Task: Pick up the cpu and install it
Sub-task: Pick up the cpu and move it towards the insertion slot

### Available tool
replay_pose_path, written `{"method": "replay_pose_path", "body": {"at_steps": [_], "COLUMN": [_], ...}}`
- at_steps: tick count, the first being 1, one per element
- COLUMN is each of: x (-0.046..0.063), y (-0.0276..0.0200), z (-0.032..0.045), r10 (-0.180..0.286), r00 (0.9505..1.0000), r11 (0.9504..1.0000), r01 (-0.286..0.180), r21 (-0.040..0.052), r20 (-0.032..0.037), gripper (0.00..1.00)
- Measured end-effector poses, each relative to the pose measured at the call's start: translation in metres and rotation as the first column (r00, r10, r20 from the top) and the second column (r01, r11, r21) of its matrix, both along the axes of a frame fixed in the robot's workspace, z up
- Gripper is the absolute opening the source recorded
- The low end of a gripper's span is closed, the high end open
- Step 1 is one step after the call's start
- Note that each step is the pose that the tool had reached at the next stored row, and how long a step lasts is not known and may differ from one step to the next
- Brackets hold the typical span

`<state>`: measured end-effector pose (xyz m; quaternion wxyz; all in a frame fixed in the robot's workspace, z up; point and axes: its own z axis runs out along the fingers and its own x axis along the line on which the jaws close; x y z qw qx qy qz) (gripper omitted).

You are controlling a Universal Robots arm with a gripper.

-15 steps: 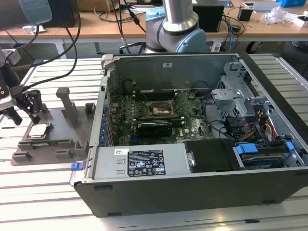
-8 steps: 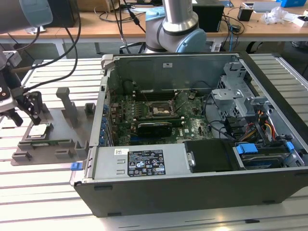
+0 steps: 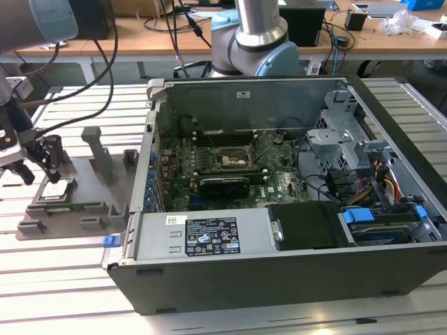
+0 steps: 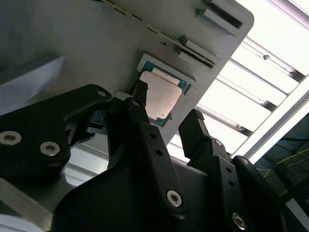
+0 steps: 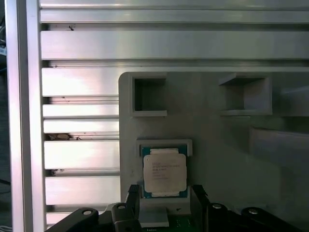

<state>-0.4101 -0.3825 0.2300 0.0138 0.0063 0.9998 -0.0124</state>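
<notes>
The cpu (image 3: 56, 191) (image 4: 161, 95) (image 5: 164, 173), a flat square chip with a silvery top, lies in its recess on the grey holder tray (image 3: 94, 183) (image 5: 217, 145) at the exterior view's left. My gripper (image 3: 38, 164) (image 4: 168, 112) (image 5: 166, 193) hangs just above it, open, with one black finger (image 4: 140, 92) on each side of the chip and not touching it. The dark socket (image 3: 232, 158) sits on the motherboard inside the open computer case (image 3: 279, 209).
The tray rests on a slatted aluminium table (image 3: 63, 279) (image 5: 77, 87). Upright grey posts (image 3: 98, 150) stand on the tray beside the gripper. The case's walls, drive cage (image 3: 335, 139) and cables surround the socket. The arm's base (image 3: 258, 35) stands behind the case.
</notes>
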Motion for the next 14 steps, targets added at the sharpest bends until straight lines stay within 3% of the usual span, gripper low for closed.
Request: {"method": "replay_pose_path", "body": {"at_steps": [5, 10, 14], "x": [-0.0001, 0.0009, 0.0017], "y": [0.0008, 0.007, 0.0075], "z": [-0.0033, -0.007, -0.0104], "r10": [0.0, 0.002, 0.009], "r00": [1.0, 1.0, 1.0], "r11": [1.0, 1.0, 1.0], "r01": [0.0, -0.002, -0.009], "r21": [-0.0004, -0.004, -0.0046], "r20": [-0.0001, -0.0001, 0.0], "gripper": [0.54, 0.54, 0.54]}}
